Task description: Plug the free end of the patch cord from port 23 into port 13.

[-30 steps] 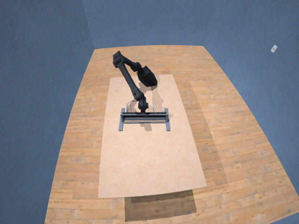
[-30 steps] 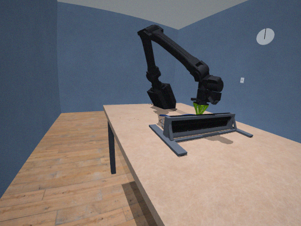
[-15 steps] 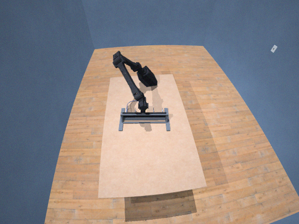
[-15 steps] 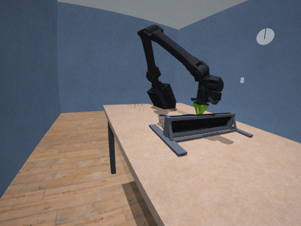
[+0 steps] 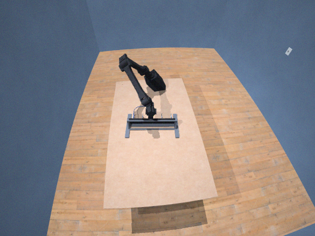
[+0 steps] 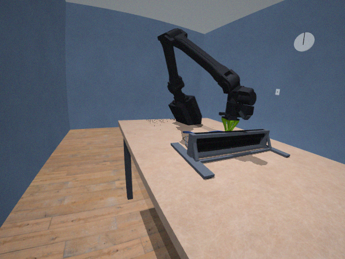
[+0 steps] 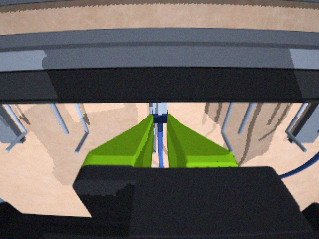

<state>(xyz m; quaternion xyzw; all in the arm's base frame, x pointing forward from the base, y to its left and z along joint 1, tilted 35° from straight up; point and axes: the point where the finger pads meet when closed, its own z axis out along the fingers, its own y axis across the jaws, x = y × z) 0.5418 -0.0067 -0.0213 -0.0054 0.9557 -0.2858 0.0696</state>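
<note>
Green-tipped, is clenching the cord's plug (image 7: 159, 119) in the gripper (image 6: 228, 130) (image 7: 159, 119) behind the rack (image 5: 127, 131) (image 6: 194, 164) (image 7: 159, 55), is leaning above the beige table top (image 5: 157, 162) (image 6: 250, 200), between blue walls (image 5: 38, 76) (image 6: 133, 69).

The top view is looking steeply down on the whole desk (image 5: 160, 162) (image 6: 250, 200); the exterior one, nearer, is facing the rack (image 5: 127, 127) (image 6: 192, 161) (image 7: 199, 42) obliquely from a desk corner. The wrist view is peering closely past the pincer (image 6: 230, 123) (image 7: 159, 119), sharing the rack with both.
</note>
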